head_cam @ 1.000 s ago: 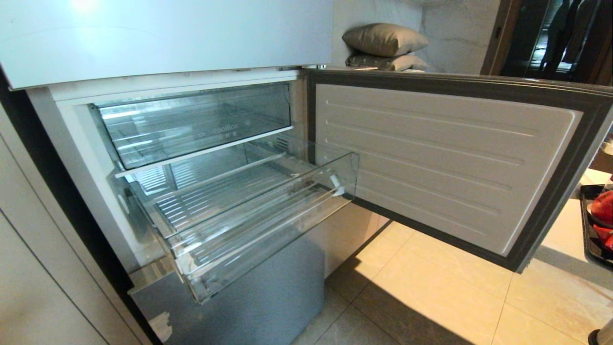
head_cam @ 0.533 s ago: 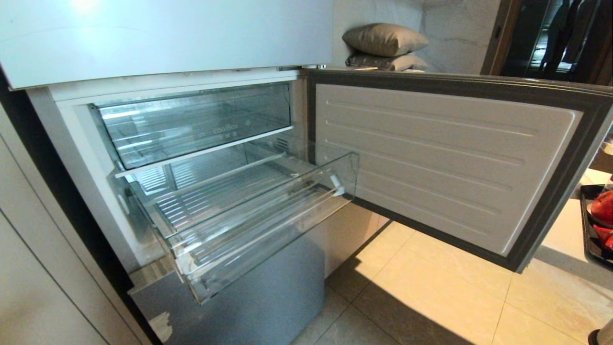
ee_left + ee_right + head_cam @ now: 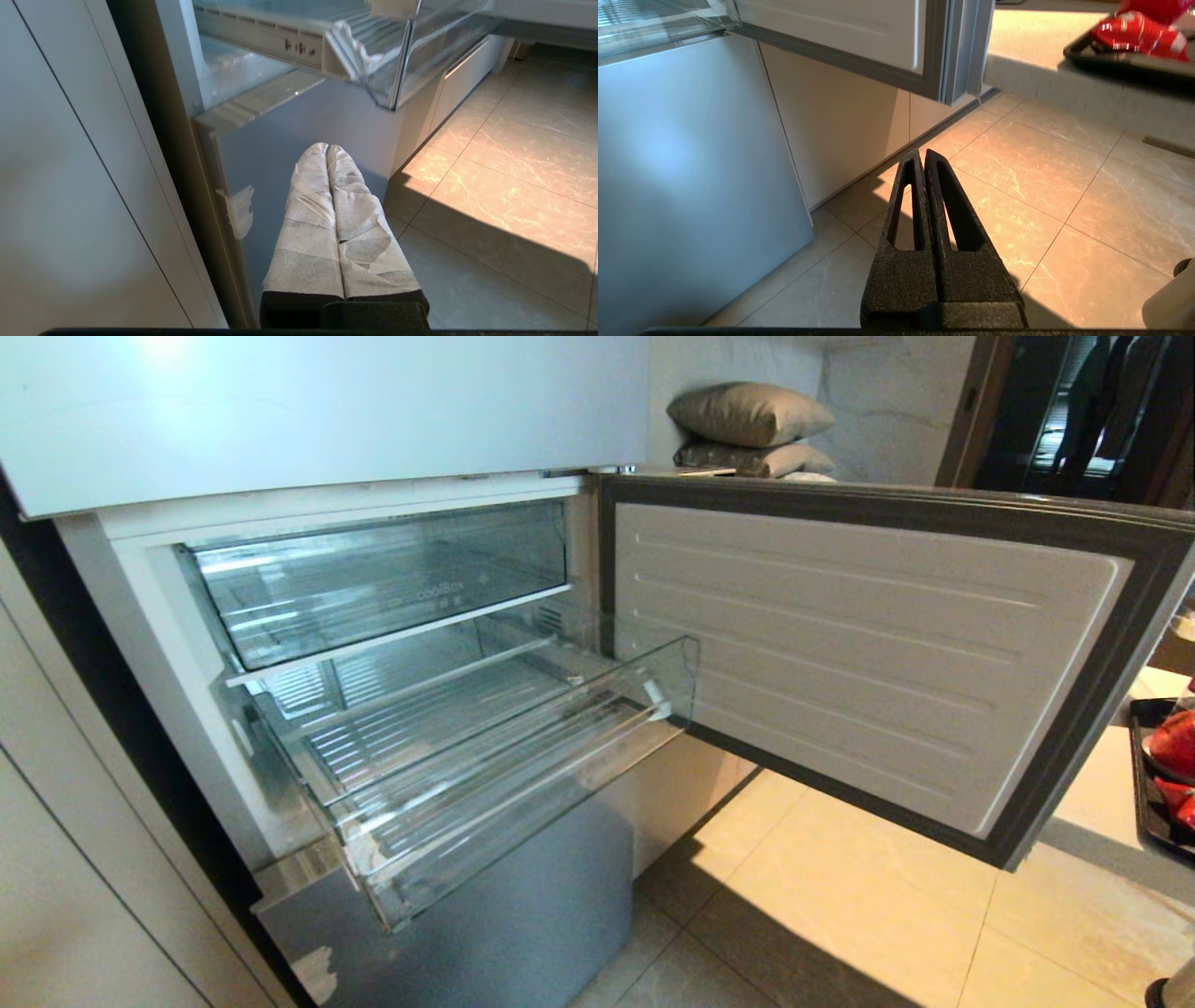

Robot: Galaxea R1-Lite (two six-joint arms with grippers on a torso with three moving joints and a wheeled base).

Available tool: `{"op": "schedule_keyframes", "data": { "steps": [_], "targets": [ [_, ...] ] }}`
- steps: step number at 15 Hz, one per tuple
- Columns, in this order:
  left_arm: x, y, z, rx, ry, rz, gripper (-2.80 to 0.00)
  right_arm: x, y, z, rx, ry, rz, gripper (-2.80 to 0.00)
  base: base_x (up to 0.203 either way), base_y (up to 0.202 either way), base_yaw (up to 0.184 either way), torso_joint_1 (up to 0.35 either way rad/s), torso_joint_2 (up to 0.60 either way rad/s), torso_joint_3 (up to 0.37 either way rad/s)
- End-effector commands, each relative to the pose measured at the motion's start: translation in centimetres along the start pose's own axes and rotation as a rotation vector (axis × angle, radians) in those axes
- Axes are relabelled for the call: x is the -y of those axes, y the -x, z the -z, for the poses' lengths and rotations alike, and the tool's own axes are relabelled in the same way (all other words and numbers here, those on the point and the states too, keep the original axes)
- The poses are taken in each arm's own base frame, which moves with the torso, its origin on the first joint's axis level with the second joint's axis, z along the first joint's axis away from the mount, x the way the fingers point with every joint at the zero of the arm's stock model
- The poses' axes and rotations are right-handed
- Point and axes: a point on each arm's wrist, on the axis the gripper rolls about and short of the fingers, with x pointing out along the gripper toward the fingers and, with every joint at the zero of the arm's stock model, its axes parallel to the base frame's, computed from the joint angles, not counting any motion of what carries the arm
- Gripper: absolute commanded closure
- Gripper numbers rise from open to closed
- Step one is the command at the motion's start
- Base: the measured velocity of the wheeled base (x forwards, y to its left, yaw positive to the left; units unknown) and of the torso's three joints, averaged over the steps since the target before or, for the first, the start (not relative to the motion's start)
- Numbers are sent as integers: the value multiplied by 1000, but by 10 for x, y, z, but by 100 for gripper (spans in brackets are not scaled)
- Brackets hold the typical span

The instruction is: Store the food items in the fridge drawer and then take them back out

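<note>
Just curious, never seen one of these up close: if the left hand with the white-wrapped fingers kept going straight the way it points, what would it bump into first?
Most likely the grey lower fridge front. The left hand, shut, points at it below the pulled-out fridge drawer, though depth is hard to judge.

whole head view slid slightly downward as the camera tilted, fridge door [image 3: 878,663], pulled-out fridge drawer [image 3: 523,775] and stacked pillows [image 3: 747,415] shifted together, nothing moved on its own
</note>
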Motion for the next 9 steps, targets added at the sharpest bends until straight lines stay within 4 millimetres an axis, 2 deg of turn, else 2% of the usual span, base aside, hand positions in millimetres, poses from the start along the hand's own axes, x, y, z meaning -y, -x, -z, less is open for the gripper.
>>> {"op": "schedule_keyframes", "data": {
  "steps": [1,9],
  "targets": [
    [0,0,0,0,0,0,0,0,0,0,-3,2,0,0,0,0,0,181,-363,-183],
    [0,0,0,0,0,0,0,0,0,0,-3,-6,2,0,0,0,0,274,-546,-273]
  ]
}}
